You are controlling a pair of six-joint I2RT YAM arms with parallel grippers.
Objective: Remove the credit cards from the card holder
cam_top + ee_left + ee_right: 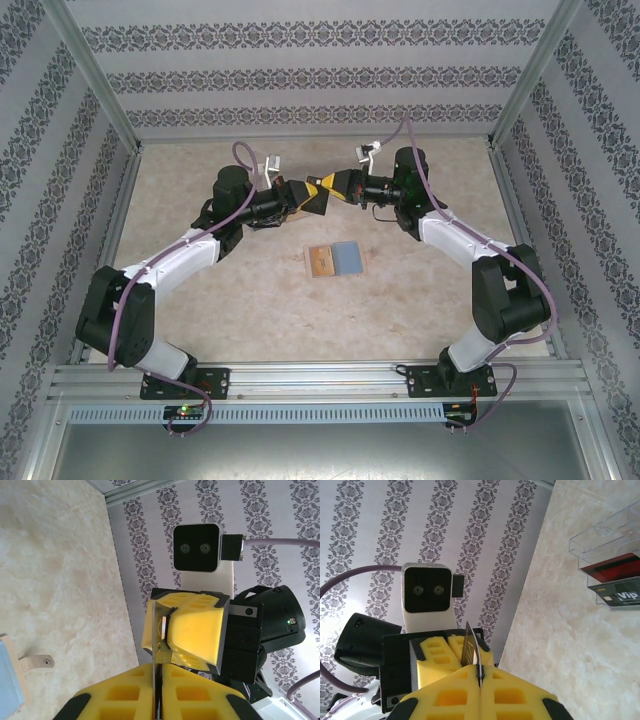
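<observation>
- Left tool (156,672) clenched on a thin card (470,647) seen edge-on; right tool (480,672) clenched on the same card from the opposite side, the two sets of fingertips nearly meeting.
- Card aloft in the upper middle of the top view, well clear of the counter (430,310); long axis running roughly front to back, across the line between the tools; colour not readable from the edge.
- Neither arm nearer, with both gripping it. Judged a handover, so the coming move turns on one tool letting go while the other holds on.
- Card holder (335,260) flat and open on the counter, below the tools in the top view and about midway between the arms; long axis left to right, tan panel left, grey-blue panel right. Too small to tell whether the tan is a card in its pocket.
- Clear box (600,535) on the counter in the upper right of the right wrist view, with a red-and-dark card (612,569) and a dark card with pale lettering (617,596) inside.
</observation>
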